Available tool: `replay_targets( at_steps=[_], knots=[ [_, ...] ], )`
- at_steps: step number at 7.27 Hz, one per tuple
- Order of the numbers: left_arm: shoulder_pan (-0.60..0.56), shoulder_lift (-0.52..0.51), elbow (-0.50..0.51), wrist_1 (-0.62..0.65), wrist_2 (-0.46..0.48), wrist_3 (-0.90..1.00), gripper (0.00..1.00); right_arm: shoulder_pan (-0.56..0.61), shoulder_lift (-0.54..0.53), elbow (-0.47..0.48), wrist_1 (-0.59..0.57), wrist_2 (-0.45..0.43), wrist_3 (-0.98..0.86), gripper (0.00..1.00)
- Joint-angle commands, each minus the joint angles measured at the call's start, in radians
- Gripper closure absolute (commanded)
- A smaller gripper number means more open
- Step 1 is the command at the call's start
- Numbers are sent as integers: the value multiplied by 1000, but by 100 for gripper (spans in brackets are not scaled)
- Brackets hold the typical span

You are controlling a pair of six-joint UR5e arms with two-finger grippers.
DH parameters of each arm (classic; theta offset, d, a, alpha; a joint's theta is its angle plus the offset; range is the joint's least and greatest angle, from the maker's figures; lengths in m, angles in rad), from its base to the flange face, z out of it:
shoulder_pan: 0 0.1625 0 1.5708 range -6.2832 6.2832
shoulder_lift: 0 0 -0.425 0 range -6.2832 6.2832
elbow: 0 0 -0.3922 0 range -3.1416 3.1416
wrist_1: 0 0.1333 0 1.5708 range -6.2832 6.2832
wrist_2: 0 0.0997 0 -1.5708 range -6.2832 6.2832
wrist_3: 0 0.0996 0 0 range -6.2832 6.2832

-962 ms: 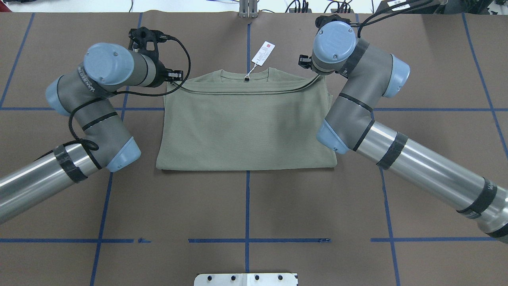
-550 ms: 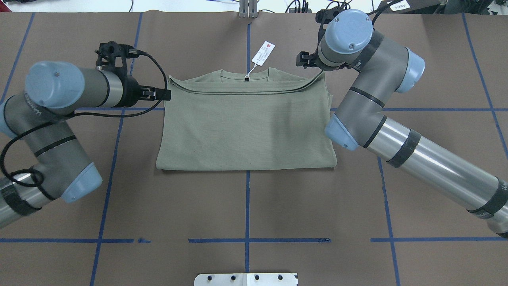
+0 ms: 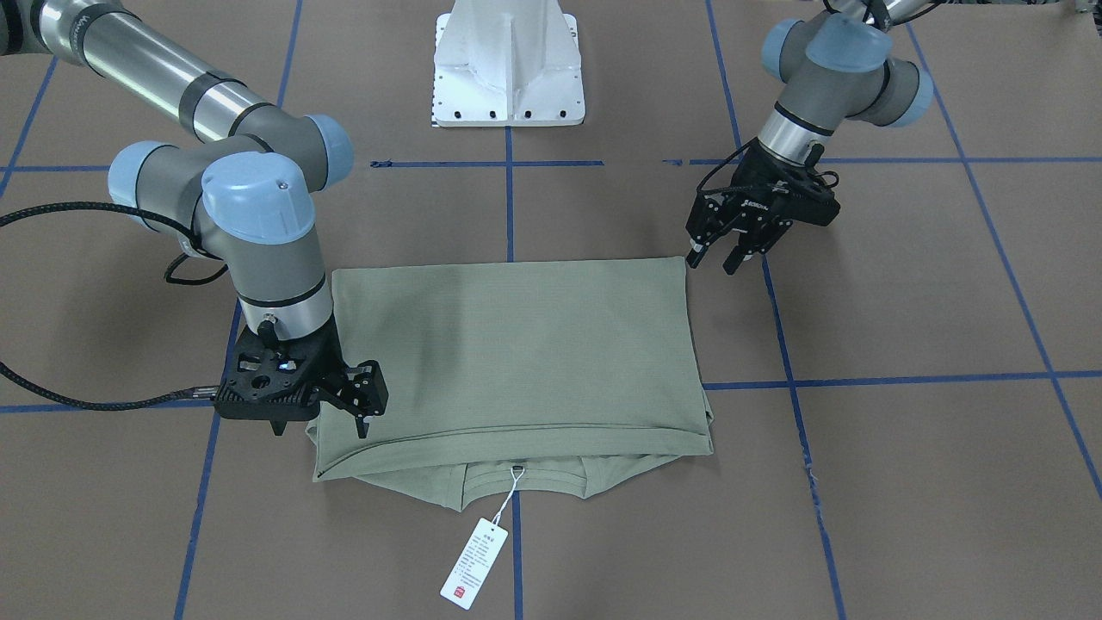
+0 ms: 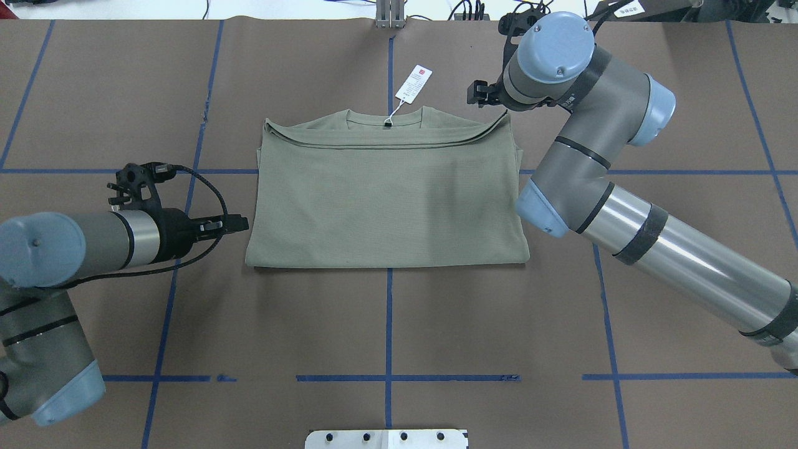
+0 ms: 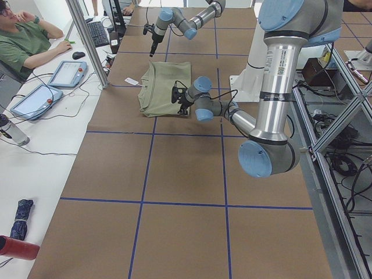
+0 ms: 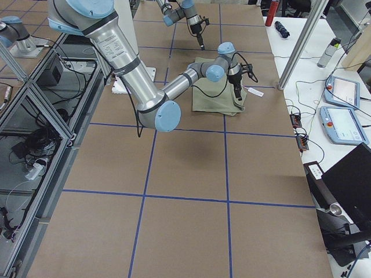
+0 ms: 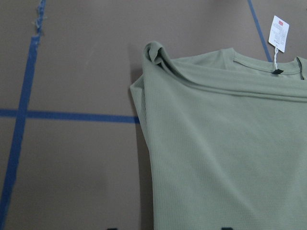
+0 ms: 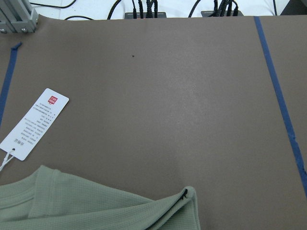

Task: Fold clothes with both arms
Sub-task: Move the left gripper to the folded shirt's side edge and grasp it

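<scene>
On the table [image 4: 486,324]: sage-green shirt [image 4: 386,193], already doubled into a rectangle, sleeves out of sight; likely one more fold left. Just beside its left edge, near the robot-side corner: left gripper [image 3: 711,263], fingers apart, empty. By the far right corner: right gripper [image 3: 368,413], likewise parted, gripping nothing. Beyond the collar [image 4: 386,115]: hang tag [image 4: 413,83].

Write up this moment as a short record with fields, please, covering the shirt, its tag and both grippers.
shirt: folded into a rectangle, flat on the table, collar away from the robot
hang tag: on the table beyond the collar
left gripper: open, empty, beside the shirt's robot-side corner
right gripper: open, empty, over a collar-end corner
</scene>
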Motion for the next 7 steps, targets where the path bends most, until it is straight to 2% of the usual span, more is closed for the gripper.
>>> replay_targets(
  at_steps=[1, 3, 5, 7],
  knots=[
    [74, -7, 51, -36, 77, -176, 35, -1, -3, 0, 1, 0, -1, 0],
    [84, -21, 126, -130, 78, -180, 34, 1, -5, 0, 2, 0, 1, 0],
    [90, -45, 130, -130, 78, -195, 36, 1, -7, 0, 2, 0, 1, 0],
    [92, -50, 130, -130, 76, -204, 50, 1, -10, 0, 2, 0, 1, 0]
  ],
)
